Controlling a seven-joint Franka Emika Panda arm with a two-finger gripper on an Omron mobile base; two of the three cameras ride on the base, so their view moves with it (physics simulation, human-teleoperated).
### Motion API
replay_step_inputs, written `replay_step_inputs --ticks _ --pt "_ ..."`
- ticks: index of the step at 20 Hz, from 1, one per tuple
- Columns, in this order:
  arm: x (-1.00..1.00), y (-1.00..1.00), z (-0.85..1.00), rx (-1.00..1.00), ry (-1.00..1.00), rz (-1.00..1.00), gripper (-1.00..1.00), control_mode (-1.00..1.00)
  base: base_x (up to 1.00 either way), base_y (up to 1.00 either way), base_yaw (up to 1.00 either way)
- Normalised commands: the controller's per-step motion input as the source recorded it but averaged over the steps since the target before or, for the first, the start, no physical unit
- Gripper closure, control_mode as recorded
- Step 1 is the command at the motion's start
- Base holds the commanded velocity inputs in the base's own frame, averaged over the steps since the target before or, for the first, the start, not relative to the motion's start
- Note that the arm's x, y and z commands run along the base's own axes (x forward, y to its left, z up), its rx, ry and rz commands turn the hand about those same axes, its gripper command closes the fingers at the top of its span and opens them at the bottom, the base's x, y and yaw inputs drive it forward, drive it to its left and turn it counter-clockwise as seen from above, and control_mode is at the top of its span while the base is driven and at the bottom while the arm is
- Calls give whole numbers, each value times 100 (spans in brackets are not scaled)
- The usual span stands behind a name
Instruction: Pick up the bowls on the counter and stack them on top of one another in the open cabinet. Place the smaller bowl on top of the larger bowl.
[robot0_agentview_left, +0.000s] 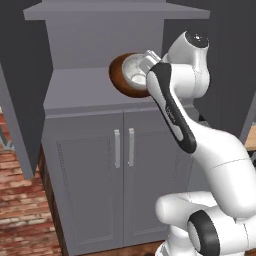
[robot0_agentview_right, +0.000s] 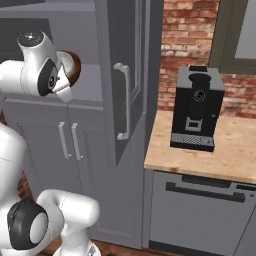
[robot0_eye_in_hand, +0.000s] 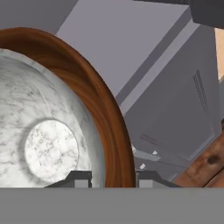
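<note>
In the left base view, my hand is up at the open cabinet, at about 12 o'clock from my base. It holds the larger bowl, the brown one. The smaller bowl, the white one, sits inside it. Both bowls are tipped up on their side over the grey shelf, so I can see into them. I cannot tell if the brown bowl touches the shelf. In the right base view, a bit of the brown bowl peeks out past my arm at about 10 o'clock, in the shelf hole. The counter is off at 3 o'clock with a black coffee machine on it and no bowls that I can see. In the hand view, my hand is pinched shut on the brown rim, one finger on each side. The white bowl lies snug inside at 9 o'clock. I think I am at the putting-down step. Next I should turn the bowls flat, lower them gently onto the shelf, then let go. If I let go while tipped, the white bowl could slide out.
</note>
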Motion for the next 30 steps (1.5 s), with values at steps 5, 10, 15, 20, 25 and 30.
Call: replay_step_inputs --ticks 5,10,15,20,25,30 --pt "0 -3 0 11 3 0 100 -100 0 0 0" --pt "4 11 -3 3 0 -1 100 -100 0 0 0" --pt "12 16 -5 1 0 -2 100 -100 0 0 0" --pt "11 3 -11 0 0 0 100 -100 0 0 0" --pt "43 11 -22 0 0 -4 100 -100 0 0 0" --pt "59 13 -20 2 0 -5 100 -100 0 0 0"
